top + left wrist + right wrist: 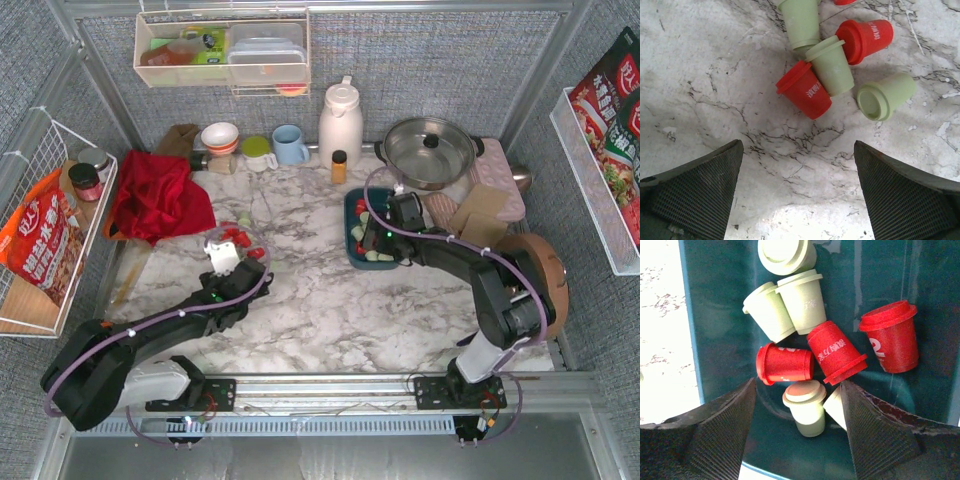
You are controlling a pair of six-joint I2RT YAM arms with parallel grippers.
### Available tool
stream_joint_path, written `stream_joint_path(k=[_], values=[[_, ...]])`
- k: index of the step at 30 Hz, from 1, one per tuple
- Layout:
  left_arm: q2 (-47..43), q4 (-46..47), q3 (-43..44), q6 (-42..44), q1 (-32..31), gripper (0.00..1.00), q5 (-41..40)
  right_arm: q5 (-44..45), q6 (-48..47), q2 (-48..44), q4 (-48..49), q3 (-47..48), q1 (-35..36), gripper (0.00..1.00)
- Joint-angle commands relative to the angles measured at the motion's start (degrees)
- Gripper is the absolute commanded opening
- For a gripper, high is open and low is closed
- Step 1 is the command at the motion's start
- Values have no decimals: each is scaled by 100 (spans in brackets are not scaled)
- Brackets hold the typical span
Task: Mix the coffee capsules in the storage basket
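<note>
The dark teal storage basket (pixel 352 205) stands right of the table's middle. In the right wrist view its floor (pixel 720 305) holds several coffee capsules, red (pixel 785 362) and mint green (pixel 800 300), lying jumbled. My right gripper (pixel 797 390) (pixel 375 238) reaches into the basket, open, with one mint capsule (pixel 805 407) standing loose between the fingers. More capsules lie at centre left on the table top: red (pixel 805 90) and mint (pixel 832 67). My left gripper (pixel 797 147) (pixel 226 255) hovers wide open just short of them, holding nothing.
Behind the basket stand a steel pot (pixel 432 150), a white thermos (pixel 340 120) and a small amber bottle (pixel 339 165). A red cloth (pixel 158 195) lies at back left, near a blue mug (pixel 290 145). White wire baskets (pixel 50 230) hang on both side walls.
</note>
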Motion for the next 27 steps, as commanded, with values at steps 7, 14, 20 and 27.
stream_joint_path(k=[7,14,20,27], values=[[-83,349,-166,313,393,93,184,158,-472,-981,-296,-105,102,99],[38,736,-76,410,671,85,383,1022,-949,-1891,-646,-99,390,99],[259,925,44,-149,702,78,70,1424,-515,-2448,-247,-637,140,99],[808,485,424,-1006,711,62,-276,1650,197,-2905,80,-1259,-320,99]])
